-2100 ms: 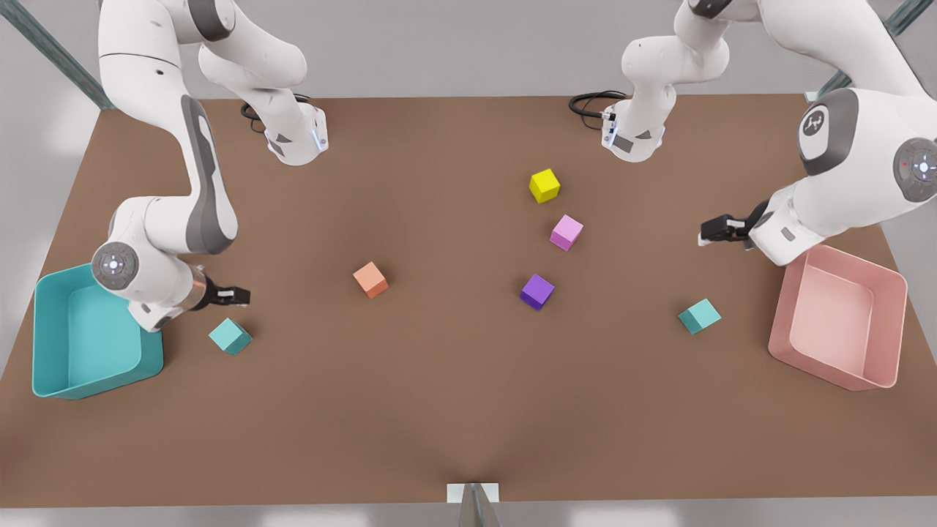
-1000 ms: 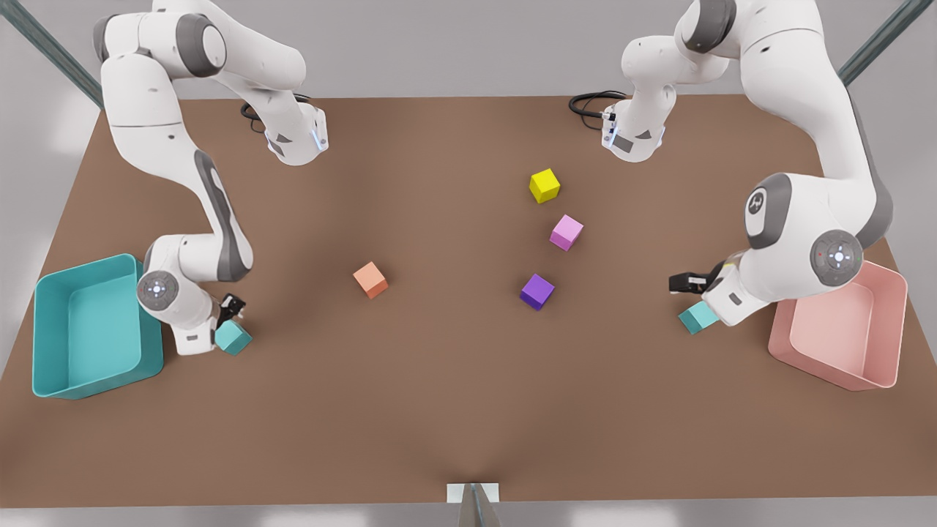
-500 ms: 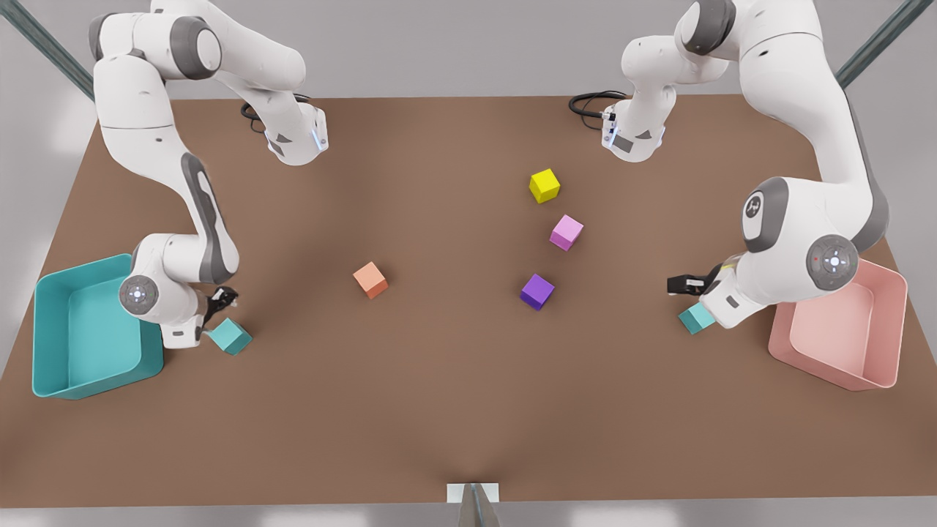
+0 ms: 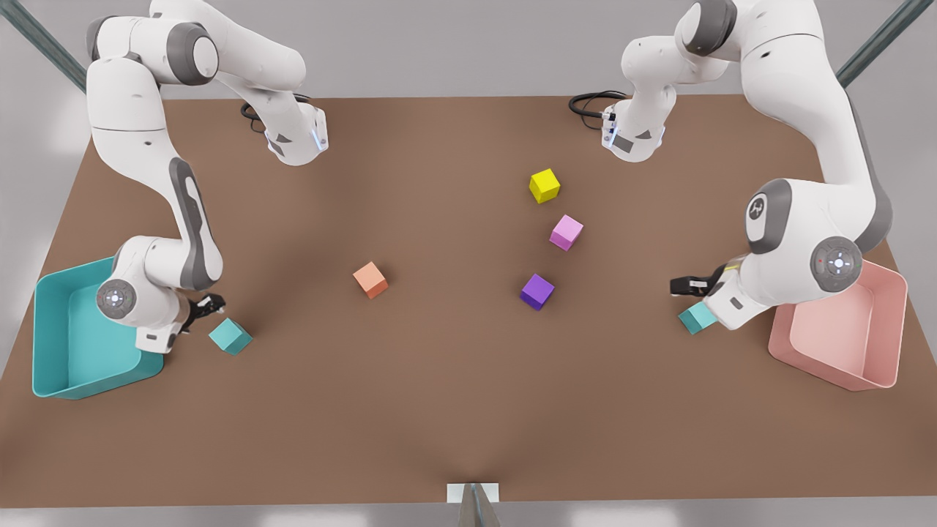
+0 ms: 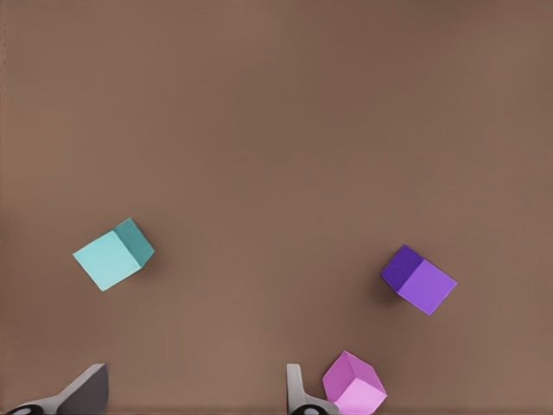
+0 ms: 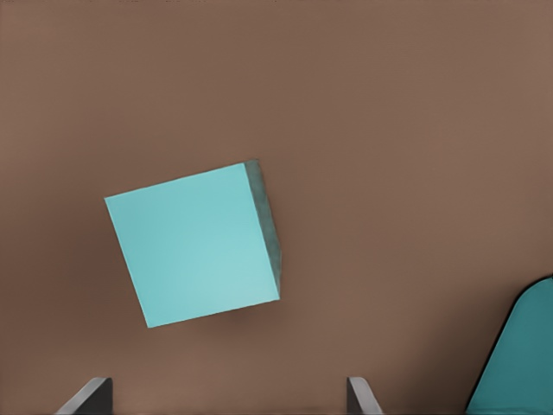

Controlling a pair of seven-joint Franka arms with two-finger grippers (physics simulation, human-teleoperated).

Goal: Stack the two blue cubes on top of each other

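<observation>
1. Right gripper (image 4: 208,304) (image 6: 226,398): at the front view's left, low over the table (image 4: 439,410). Its two fingertips (image 6: 90,394) are spread wide with nothing between them.
2. First blue cube (image 4: 230,336) (image 6: 194,246): teal, flat on the table just beside the right gripper, on its side toward the front view's right. It is not between the fingers, and in the right wrist view it lies ahead of the fingertips, turned askew to them.
3. Teal bin (image 4: 51,366) (image 6: 527,363): on the table at the front view's far left. The right arm's wrist hangs over its right-hand wall, and the first blue cube stands near it but apart.
4. Left gripper (image 4: 684,284) (image 5: 194,391): at the front view's right, low over the table, fingers (image 5: 86,393) parted and holding nothing.
5. Second blue cube (image 4: 694,319) (image 5: 112,255): teal, on the table just below the left gripper in the front view and partly covered by the arm's wrist. It is ungrasped and well apart from the first cube.
6. Pink bin (image 4: 889,322): at the front view's far right, behind the left arm's wrist.
7. Purple cube (image 4: 536,291) (image 5: 421,279) and pink cube (image 4: 566,232) (image 5: 354,385): near mid-table, close together but not touching.
8. Yellow cube (image 4: 544,185): beyond the pink cube.
9. Orange cube (image 4: 370,279): alone, left of centre in the front view.
</observation>
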